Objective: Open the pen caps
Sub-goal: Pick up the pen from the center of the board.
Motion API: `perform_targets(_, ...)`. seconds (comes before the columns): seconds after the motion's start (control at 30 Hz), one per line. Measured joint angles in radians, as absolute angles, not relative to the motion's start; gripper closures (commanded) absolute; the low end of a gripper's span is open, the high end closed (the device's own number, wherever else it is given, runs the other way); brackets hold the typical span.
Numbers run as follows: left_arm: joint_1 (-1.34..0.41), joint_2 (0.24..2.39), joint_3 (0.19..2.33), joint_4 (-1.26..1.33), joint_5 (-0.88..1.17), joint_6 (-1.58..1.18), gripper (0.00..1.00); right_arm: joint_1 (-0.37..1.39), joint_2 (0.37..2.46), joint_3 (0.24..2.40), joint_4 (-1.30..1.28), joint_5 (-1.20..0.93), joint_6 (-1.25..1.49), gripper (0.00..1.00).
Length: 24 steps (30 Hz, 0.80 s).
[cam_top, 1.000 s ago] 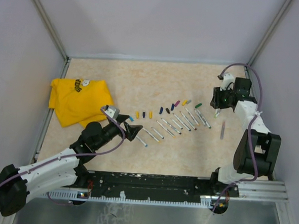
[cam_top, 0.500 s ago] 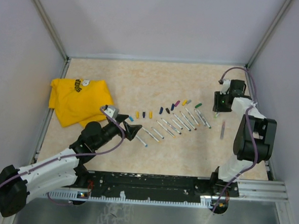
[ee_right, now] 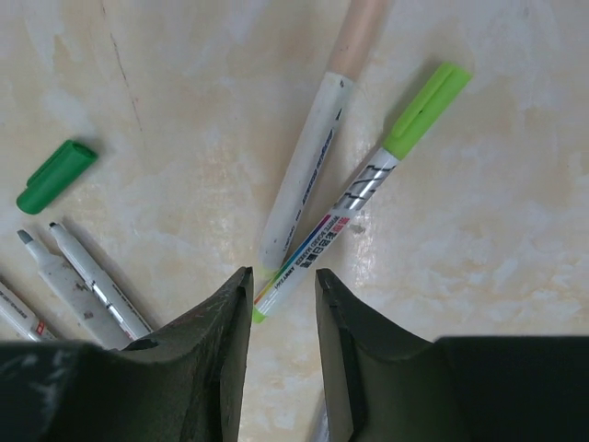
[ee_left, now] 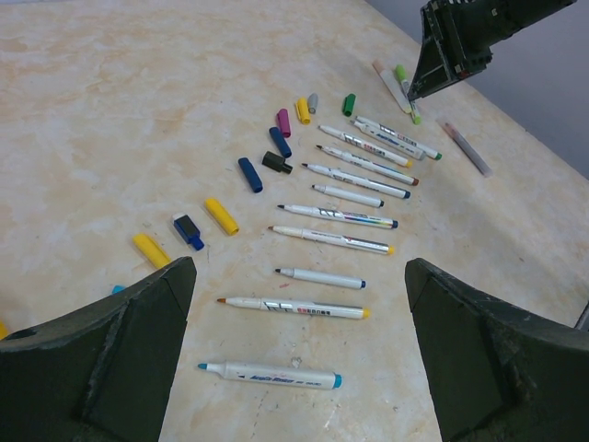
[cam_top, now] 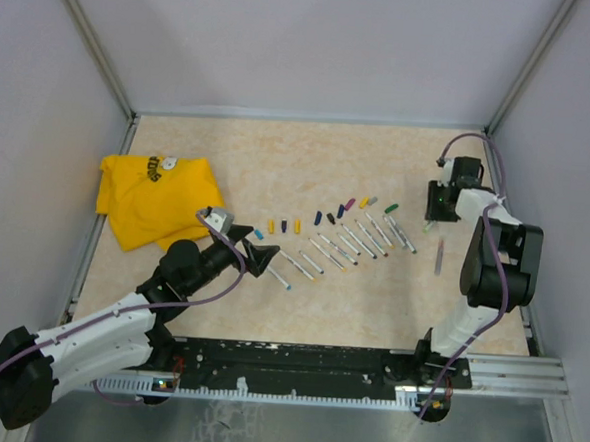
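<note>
Several loose pen caps [ee_left: 249, 174], yellow, blue, black, magenta, grey and green, lie in a slanted row [cam_top: 318, 217] beside a row of uncapped whitish pens [ee_left: 336, 215]. My left gripper [ee_left: 299, 272] hovers wide open over the near end of that row [cam_top: 259, 259], with nothing in it. My right gripper [ee_right: 281, 285] points down at two capped pens at the far right [cam_top: 431, 217]. A light-green-capped pen [ee_right: 368, 184] has its tail end between the parted fingers, untouched. A beige-capped pen [ee_right: 304, 175] crosses beside it.
A crumpled yellow cloth [cam_top: 156, 198] lies at the left. A lone purplish pen [cam_top: 439, 256] rests right of the rows. A loose green cap [ee_right: 55, 175] lies left of the right gripper. Metal rails and walls [cam_top: 105, 219] edge the table.
The right arm has folded in and its wrist has turned, with the gripper staying over the two capped pens. The left arm has not moved.
</note>
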<state>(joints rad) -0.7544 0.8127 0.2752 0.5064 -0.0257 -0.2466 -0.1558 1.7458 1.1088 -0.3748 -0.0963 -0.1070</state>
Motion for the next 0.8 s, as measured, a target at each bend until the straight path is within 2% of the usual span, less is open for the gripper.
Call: perform_targets(0.8, -0.743, 0.813, 0.275, 0.492, -0.025, -0.247, 0.00, -0.151, 1.908, 1.252, -0.371, -0.089, -0.103, 0.75)
